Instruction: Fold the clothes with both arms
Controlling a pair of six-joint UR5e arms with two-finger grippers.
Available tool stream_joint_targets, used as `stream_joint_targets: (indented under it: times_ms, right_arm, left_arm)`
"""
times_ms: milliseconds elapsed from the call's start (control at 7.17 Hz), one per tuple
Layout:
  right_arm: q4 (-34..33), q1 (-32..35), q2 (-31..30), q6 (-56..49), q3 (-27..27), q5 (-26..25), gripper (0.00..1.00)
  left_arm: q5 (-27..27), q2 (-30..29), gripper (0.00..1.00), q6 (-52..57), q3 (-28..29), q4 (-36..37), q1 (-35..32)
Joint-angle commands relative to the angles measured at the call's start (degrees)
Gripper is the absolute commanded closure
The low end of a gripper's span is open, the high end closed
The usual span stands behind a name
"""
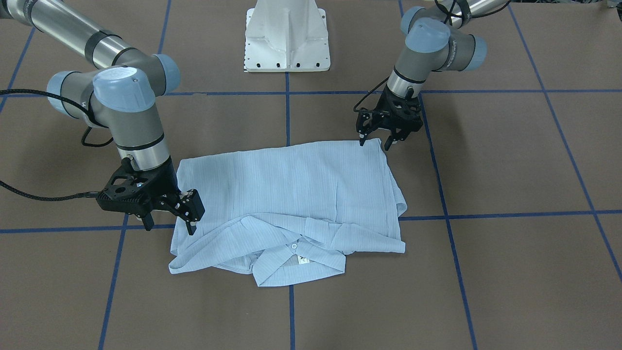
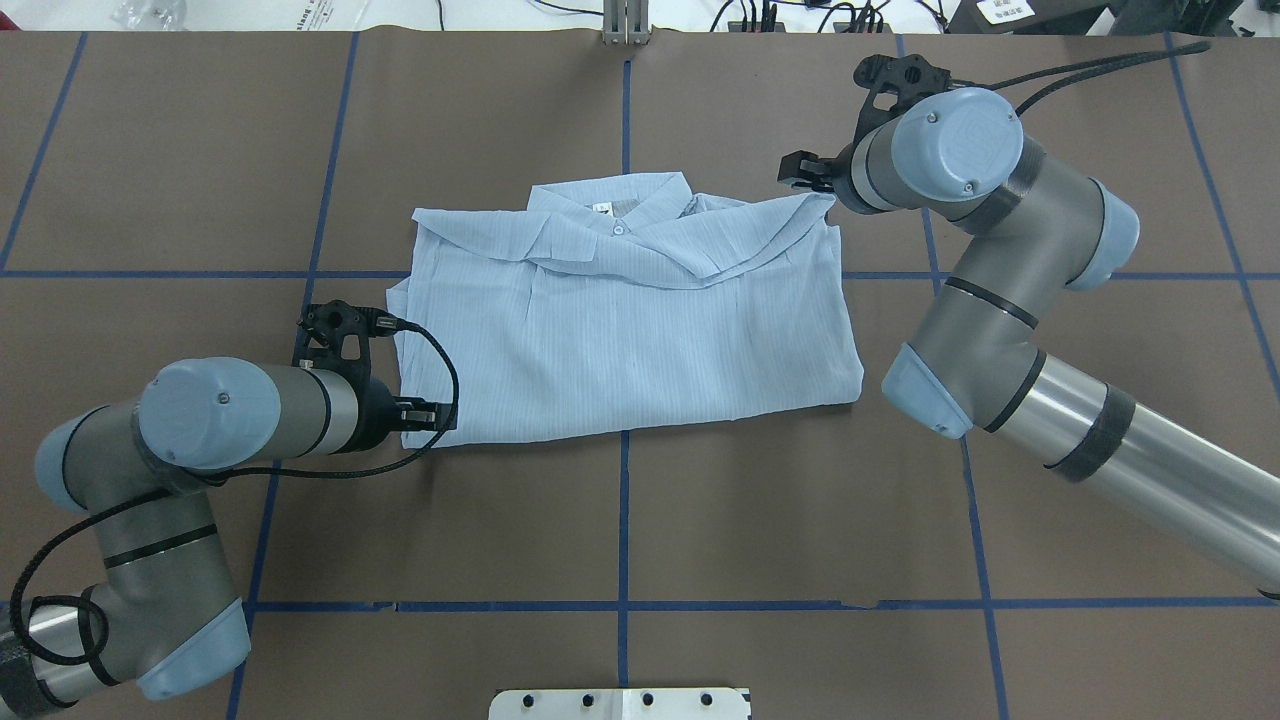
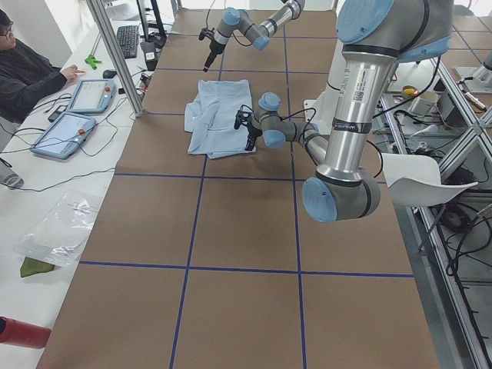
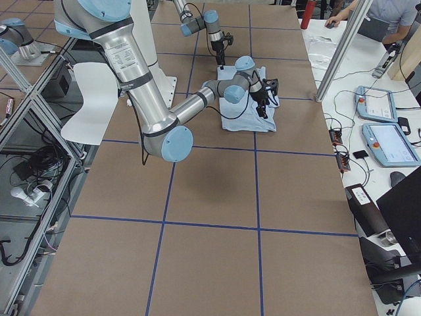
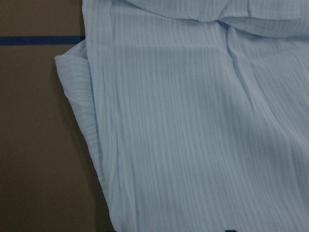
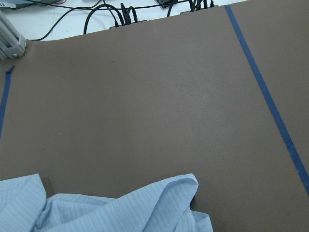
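Observation:
The clothes are one light blue striped shirt [image 1: 291, 184], folded into a rough rectangle on the brown table, collar [image 1: 296, 257] and neck label toward the operators' side. My left gripper [image 1: 375, 143] hangs open at the shirt's hem corner nearest the robot, one fingertip at the cloth edge, the other off it. My right gripper [image 1: 170, 224] is open low at the opposite side edge near the shoulder, one finger over the cloth, one over bare table. Neither holds anything. In the left wrist view the shirt [image 5: 193, 125] fills most of the frame; the right wrist view catches only a shirt corner [image 6: 159, 203].
The white pedestal base [image 1: 286, 39] stands behind the shirt. Blue tape lines [image 2: 625, 520] grid the brown table [image 2: 700, 520]. A person [image 3: 27, 73] sits at a side bench with tablets [image 3: 73, 127]; another person [image 4: 388, 13] works at the same bench.

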Motion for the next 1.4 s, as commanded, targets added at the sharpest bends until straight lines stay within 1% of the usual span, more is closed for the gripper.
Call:
stream_joint_targets:
  times_ms: [0,140,279,558,698,837,977,1256]
  right_arm:
    - [0.00,-0.09,0.00,-0.06,-0.01,-0.04,0.00]
    - [0.00,-0.09,0.00,0.03,-0.01,-0.04,0.00]
    - [0.00,-0.09,0.00,0.12,-0.01,-0.04,0.00]
    - [0.00,-0.09,-0.09,-0.15,-0.01,-0.04,0.00]
    - [0.00,-0.09,-0.09,-0.23,-0.01,-0.04,0.00]
    - [0.00,-0.09,0.00,-0.06,0.08,-0.04,0.00]
    - [0.00,-0.18,0.00,0.12,0.34,0.04,0.00]
    - [-0.09,-1.32,0.00,0.73,2.18,-0.04,0.00]
  left_arm:
    - [0.00,-0.15,0.30,0.00,0.65,0.00,0.39]
    - [-0.08,-0.33,0.41,0.00,0.74,0.00,0.48]
    - [-0.09,-0.24,0.56,-0.09,0.83,0.00,0.91]
    - [-0.09,-0.24,1.00,-0.18,0.57,0.00,1.01]
    - [0.00,-0.07,1.00,-0.18,0.04,0.00,0.92]
    - [0.00,1.41,1.00,0.43,-1.79,0.00,0.66]
    - [-0.52,4.39,1.00,1.31,-4.07,0.17,-0.04]
    - [-0.09,5.73,1.00,10.95,-3.40,0.35,-5.91]
